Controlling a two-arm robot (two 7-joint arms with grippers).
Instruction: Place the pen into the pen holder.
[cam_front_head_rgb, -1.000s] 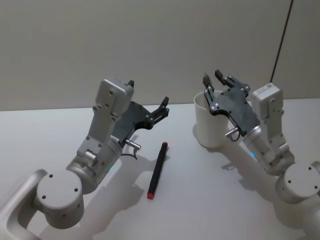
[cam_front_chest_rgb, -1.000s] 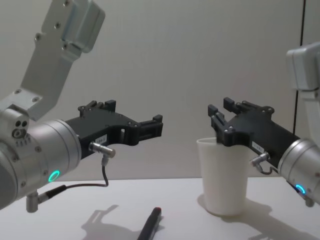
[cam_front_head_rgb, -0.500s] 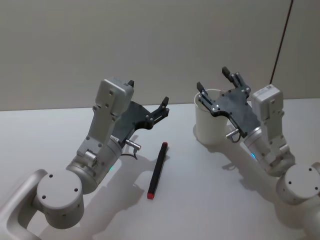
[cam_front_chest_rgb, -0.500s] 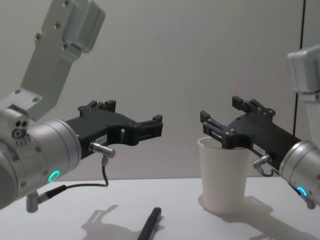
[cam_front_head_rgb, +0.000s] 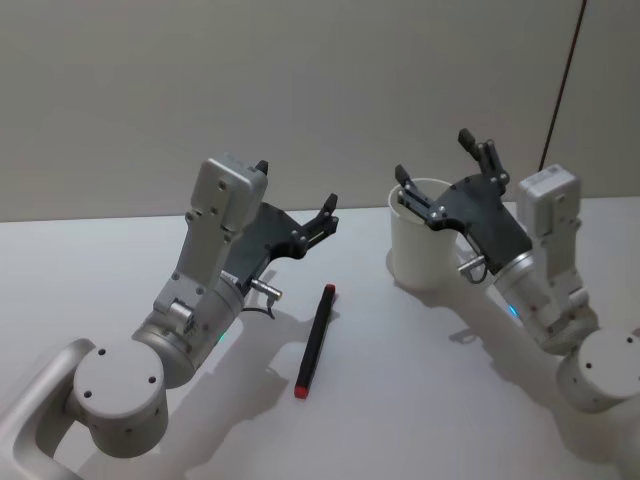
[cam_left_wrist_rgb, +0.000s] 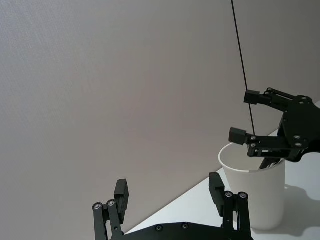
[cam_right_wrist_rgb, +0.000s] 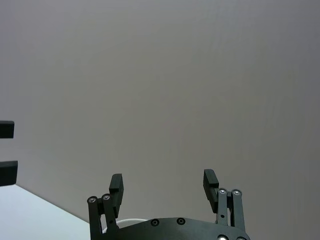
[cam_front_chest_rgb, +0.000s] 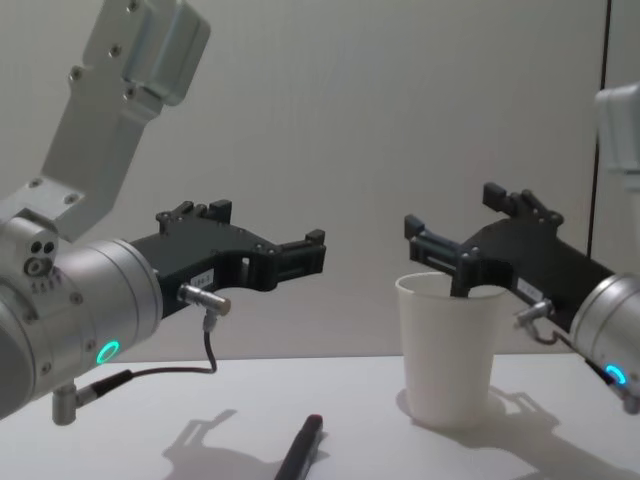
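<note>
The right arm reaches in from the lower right of the head view with its forearm angled upward. It carries the right gripper (cam_front_head_rgb: 434, 157) over the plain white tapered paper cup (cam_front_head_rgb: 413, 252) at centre right. The claw is spread wide and grips nothing. Its lower finger (cam_front_chest_rgb: 432, 247) sits at the cup's rolled rim; whether it touches is unclear. The left arm rises from the lower left, with the left gripper (cam_front_head_rgb: 296, 188) in the air, fingers apart and empty. The black pen with a red end (cam_front_head_rgb: 314, 340) lies flat on the white table (cam_front_head_rgb: 100, 270) at lower centre, apart from the cup.
</note>
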